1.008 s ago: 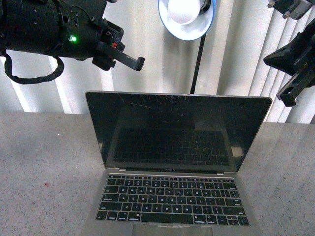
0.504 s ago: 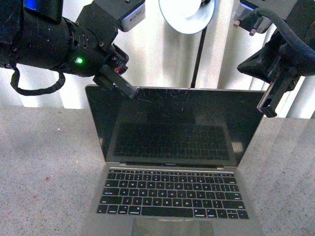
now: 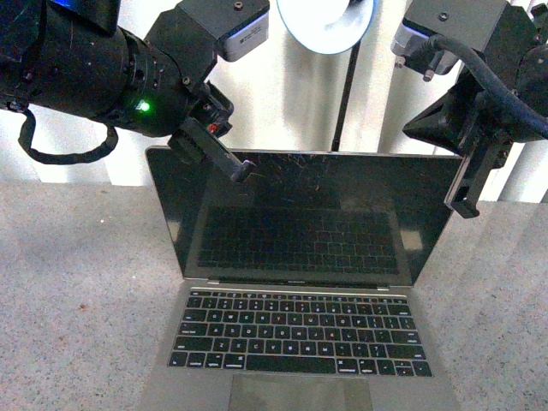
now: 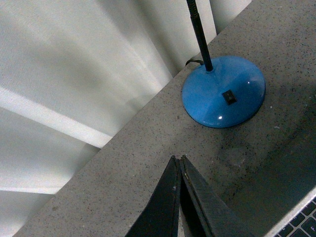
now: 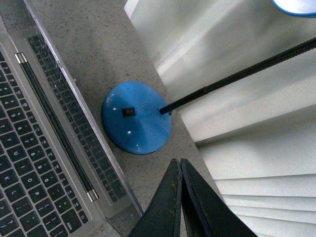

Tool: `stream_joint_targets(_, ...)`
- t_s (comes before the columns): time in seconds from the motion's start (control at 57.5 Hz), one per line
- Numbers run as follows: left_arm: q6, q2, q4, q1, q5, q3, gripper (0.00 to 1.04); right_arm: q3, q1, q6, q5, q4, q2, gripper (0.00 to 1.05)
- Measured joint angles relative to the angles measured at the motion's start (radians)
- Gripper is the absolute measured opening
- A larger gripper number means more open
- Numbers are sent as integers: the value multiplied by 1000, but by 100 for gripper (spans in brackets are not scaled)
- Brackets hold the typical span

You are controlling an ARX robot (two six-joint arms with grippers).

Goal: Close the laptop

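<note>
The laptop (image 3: 308, 218) stands open on the speckled table, its scratched black screen facing me and its black keyboard (image 3: 300, 330) in front. My left gripper (image 3: 242, 171) is shut, its tip at the lid's top edge, left of centre. My right gripper (image 3: 462, 208) is shut too, its tip at the lid's upper right corner. In the left wrist view the shut left gripper (image 4: 177, 159) hangs over the table behind the lid, with a corner of keys (image 4: 303, 224) showing. The right wrist view shows the shut right gripper (image 5: 177, 162) beside the laptop (image 5: 34, 148).
A blue desk lamp stands behind the laptop: round base (image 4: 223, 98), also base (image 5: 137, 118), black stem (image 3: 345, 103) and shade (image 3: 325, 21) above the lid. White vertical blinds (image 3: 402, 103) close off the back. Grey table (image 3: 68, 300) extends on both sides.
Both arms have come down and inward toward the lid's top edge. The left tip now overlaps the top of the screen; the right tip sits lower at the right corner.
</note>
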Motion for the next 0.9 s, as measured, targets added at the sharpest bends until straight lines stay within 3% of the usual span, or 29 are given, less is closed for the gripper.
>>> stream_joint_targets(0.904, 15, -60, -71, 10, 55, -130, 4, -116, 33, -86, -69, -113, -50, 3)
